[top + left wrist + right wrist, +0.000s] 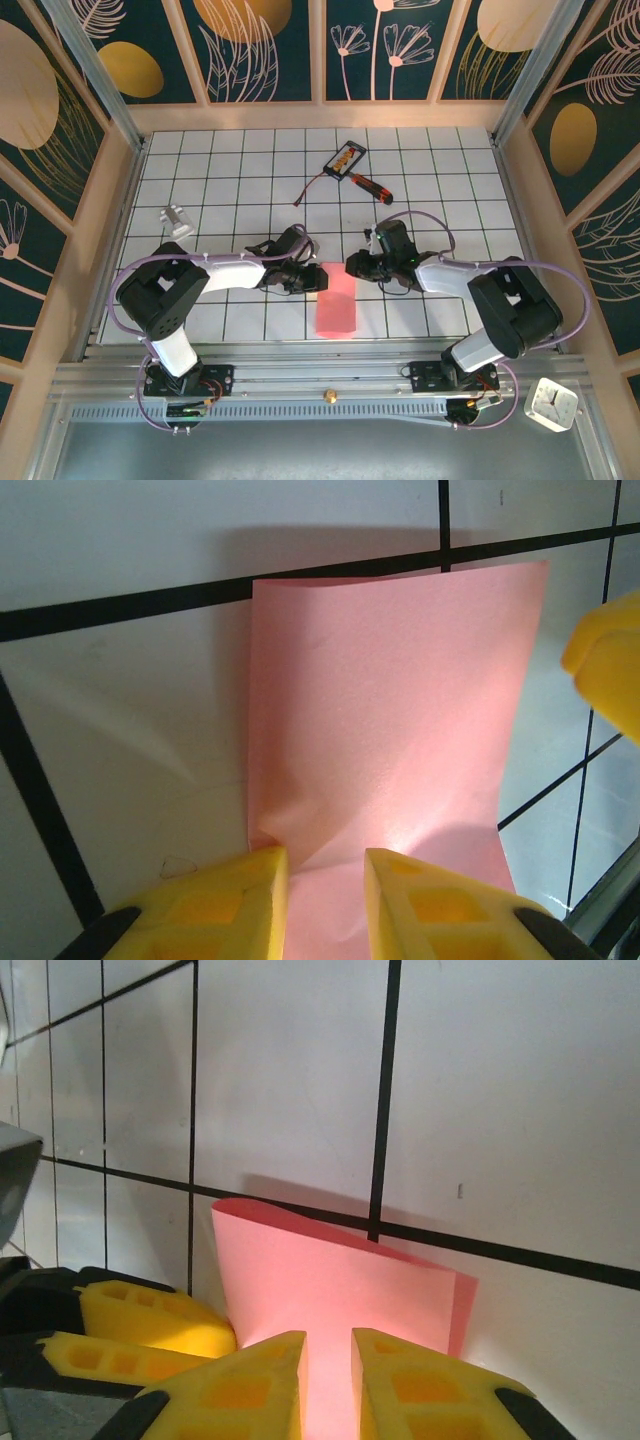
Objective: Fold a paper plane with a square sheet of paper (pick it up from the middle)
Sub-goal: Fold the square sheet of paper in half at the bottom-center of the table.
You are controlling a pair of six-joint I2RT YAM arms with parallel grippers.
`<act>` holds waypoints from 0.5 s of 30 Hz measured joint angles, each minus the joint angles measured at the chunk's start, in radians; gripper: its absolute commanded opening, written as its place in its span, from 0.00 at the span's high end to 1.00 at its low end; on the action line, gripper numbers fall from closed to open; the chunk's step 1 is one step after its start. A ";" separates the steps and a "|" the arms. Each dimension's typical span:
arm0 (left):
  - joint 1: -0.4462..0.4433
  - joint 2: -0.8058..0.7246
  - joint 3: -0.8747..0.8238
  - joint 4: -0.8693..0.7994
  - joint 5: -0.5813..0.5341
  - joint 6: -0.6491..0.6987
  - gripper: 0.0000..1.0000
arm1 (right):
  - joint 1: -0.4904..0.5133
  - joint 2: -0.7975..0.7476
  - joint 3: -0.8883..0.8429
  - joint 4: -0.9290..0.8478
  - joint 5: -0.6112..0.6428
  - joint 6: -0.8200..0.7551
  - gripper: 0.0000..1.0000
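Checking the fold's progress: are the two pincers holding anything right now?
Neither grips the pink paper sheet: both pincers are part open, with a clear gap between their fingers.

- From above and behind the arms, we look down over the whole tiled desk [420, 170].
- Both wrist cameras sit close, sharing the pink paper [337, 303] beyond their yellow fingers [235, 900].

Folded pink paper sheet [336, 306] on tiles
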 measured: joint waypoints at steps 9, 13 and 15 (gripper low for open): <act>0.000 0.000 0.003 -0.005 -0.002 0.007 0.71 | 0.022 0.052 -0.023 0.003 0.016 0.006 0.83; 0.000 0.000 0.008 -0.009 -0.003 0.009 0.65 | 0.022 0.057 -0.034 0.035 0.019 0.008 0.84; 0.000 -0.002 0.008 -0.008 -0.002 0.007 0.60 | 0.022 0.056 -0.040 0.046 0.019 0.011 0.84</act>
